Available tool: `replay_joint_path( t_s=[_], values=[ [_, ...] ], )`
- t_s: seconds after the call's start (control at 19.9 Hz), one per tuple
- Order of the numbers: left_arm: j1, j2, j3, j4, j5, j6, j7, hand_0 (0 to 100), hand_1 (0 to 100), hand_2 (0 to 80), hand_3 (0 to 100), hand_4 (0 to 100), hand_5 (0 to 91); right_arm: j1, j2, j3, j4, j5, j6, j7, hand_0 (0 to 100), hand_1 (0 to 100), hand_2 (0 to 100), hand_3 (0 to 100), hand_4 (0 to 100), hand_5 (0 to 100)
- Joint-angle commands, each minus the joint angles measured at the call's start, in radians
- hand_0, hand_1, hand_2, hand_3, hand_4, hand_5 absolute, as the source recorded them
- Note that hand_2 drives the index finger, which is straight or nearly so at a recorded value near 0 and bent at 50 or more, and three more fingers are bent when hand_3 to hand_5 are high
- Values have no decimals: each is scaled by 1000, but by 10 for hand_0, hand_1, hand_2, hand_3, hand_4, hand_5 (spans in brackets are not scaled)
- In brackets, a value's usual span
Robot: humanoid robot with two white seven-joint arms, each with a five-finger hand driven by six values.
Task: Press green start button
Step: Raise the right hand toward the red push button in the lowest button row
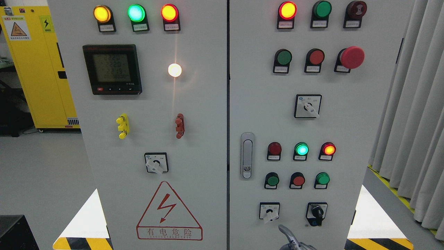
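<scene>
You're facing an industrial electrical room — a grey control cabinet (pixel 194 139) crowded with indicator lamps (pixel 136 13) and switches, a yellow safety cabinet (pixel 38 69), hazard-striped floor (pixel 83 243).

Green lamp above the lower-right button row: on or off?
On. The green lamp glows bright, unlike the dark red lamp to its left.

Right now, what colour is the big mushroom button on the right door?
Red. The mushroom button shows clearly in the head view, upper right, beside a flat red button.

Yellow cabinet (pixel 38 69) left, grey curtain (pixel 412 114) right
</scene>
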Motion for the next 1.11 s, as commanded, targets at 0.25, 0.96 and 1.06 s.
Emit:
replay_joint_path(
  t_s=[0.25,0.96,1.06],
  values=[
    [0,0,0,-1,0,1,0,120,556,0,0,0,0,-157,-37,-94,72,201,40,1,918,1000,0,818,897,958],
    [0,0,0,-1,0,1,0,120,556,0,0,0,0,-223,-45,-5,108,218,89,27,1000,1000,0,811,887,953],
    [0,0,0,0,0,1,0,120,556,0,0,0,0,-226,-46,1,109,221,91,29,1000,1000,0,810,887,951]
  ],
)
